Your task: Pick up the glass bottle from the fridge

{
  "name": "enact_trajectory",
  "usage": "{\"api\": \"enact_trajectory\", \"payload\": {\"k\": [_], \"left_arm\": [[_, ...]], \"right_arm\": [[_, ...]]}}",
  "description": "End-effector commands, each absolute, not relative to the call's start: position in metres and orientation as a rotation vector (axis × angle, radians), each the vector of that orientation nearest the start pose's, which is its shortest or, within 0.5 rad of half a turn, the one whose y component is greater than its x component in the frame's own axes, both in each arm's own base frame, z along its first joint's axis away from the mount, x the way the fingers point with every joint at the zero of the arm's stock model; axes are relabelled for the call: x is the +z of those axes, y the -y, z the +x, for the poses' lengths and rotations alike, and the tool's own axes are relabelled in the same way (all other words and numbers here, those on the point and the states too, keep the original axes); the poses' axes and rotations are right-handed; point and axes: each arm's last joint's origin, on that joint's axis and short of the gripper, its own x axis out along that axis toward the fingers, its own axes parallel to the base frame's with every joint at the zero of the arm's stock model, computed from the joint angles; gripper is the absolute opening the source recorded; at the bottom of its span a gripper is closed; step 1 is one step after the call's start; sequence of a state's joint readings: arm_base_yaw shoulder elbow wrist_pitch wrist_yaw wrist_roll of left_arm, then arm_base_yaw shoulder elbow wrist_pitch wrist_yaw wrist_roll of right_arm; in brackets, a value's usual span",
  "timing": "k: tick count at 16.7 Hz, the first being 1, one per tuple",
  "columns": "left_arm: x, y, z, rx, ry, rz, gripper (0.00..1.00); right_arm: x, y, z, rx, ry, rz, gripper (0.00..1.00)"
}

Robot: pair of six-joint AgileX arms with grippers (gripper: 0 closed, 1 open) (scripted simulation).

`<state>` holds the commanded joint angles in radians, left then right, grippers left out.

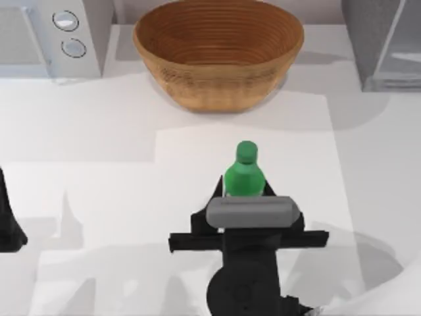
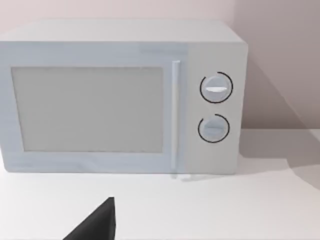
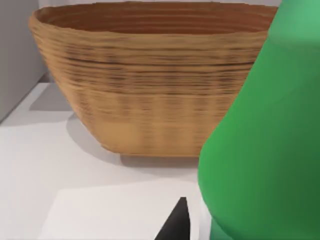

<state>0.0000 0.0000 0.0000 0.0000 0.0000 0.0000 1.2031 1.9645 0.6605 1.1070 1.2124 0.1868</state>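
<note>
Green and shiny, one glass bottle (image 1: 244, 176) is held upright above the white table (image 1: 99, 131), near the middle and a little toward the near side. The right gripper (image 1: 245, 189) is around its lower body, with one dark finger (image 1: 217, 191) showing on its left and another on its right, so the fingers are grasping the bottle. In the right wrist view the bottle (image 3: 265, 140) looks very big and close.

One woven basket (image 1: 218, 52) sits at the far side, well apart from the bottle, with open table between them. One white microwave (image 1: 46, 36) with two round knobs is at the far left corner. One dark grey fridge (image 1: 385, 43) is at the far right corner. The left gripper (image 1: 8, 224) is parked at the left edge; I cannot tell how its fingers are.
</note>
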Motion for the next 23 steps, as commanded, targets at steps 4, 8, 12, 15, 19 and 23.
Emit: {"api": "enact_trajectory", "payload": {"k": [4, 8, 12, 15, 19, 23], "left_arm": [[0.160, 0.001, 0.106, 0.000, 0.000, 0.000, 1.00], [0.160, 0.001, 0.106, 0.000, 0.000, 0.000, 1.00], [0.160, 0.001, 0.106, 0.000, 0.000, 0.000, 1.00], [0.160, 0.001, 0.106, 0.000, 0.000, 0.000, 1.00], [0.160, 0.001, 0.106, 0.000, 0.000, 0.000, 1.00], [0.160, 0.001, 0.106, 0.000, 0.000, 0.000, 1.00]], "right_arm": [[0.097, -0.293, 0.160, -0.001, -0.052, 0.001, 0.00], [0.097, -0.293, 0.160, -0.001, -0.052, 0.001, 0.08], [0.097, -0.293, 0.160, -0.001, -0.052, 0.001, 0.38], [0.097, -0.293, 0.160, -0.001, -0.052, 0.001, 0.60], [0.097, -0.293, 0.160, -0.001, -0.052, 0.001, 0.90], [0.097, -0.293, 0.160, -0.001, -0.052, 0.001, 1.00]]}}
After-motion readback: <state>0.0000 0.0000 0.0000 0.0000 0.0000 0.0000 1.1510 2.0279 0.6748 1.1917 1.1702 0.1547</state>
